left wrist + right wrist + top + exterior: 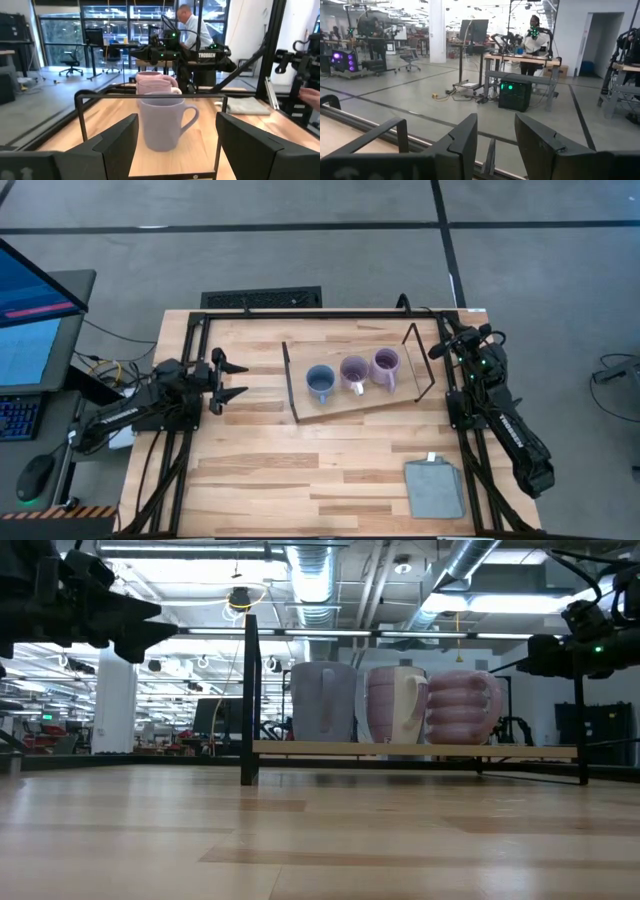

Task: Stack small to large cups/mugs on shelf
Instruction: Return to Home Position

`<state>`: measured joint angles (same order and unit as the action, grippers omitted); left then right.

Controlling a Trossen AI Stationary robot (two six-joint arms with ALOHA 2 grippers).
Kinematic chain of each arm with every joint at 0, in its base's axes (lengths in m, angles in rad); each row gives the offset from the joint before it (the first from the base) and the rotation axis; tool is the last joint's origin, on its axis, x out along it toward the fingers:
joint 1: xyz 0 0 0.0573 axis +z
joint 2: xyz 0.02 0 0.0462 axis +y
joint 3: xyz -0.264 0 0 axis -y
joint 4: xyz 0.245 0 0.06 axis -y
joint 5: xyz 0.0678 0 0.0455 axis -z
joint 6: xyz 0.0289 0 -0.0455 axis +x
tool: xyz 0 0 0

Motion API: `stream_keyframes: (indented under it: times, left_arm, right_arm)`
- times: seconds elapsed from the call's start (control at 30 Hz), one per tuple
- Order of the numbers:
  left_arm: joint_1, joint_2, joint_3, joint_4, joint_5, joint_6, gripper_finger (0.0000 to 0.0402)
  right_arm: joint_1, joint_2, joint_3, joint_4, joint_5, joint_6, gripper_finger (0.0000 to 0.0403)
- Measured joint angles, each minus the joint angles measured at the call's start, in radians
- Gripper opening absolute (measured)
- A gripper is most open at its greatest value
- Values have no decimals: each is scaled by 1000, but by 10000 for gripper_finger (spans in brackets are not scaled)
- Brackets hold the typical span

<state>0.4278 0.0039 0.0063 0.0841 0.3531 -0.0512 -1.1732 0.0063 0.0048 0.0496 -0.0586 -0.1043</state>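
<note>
The shelf point(350, 408) is a light wooden board with a black wire frame at each end, lying in the middle of the table. Three mugs stand side by side on it, each on its base: a blue mug point(320, 383) at the left, a light purple mug point(354, 372) in the middle and a second purple mug point(386, 366) at the right. In the low view they stand upright in a row point(395, 705). My left gripper point(235, 380) is open and empty, left of the shelf, pointing at the blue mug point(162, 122). My right gripper point(448, 340) is open and empty, beyond the shelf's right end, raised.
A folded grey cloth point(435, 488) lies at the table's near right. A black frame point(300, 312) runs around the table's edges. A monitor and keyboard point(25, 330) stand off the table's left side. A person point(192, 30) shows in the room beyond.
</note>
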Motion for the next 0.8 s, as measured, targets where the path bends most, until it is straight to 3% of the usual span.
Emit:
stream_keyframes:
  times: [0.2, 0.8]
  left_arm:
    - [0, 1, 0, -1, 0, 57, 257]
    - [0, 1, 0, -2, -1, 31, 257]
  right_arm:
    - [0, 0, 0, -14, 0, 0, 155]
    - [0, 0, 0, -14, 0, 0, 154]
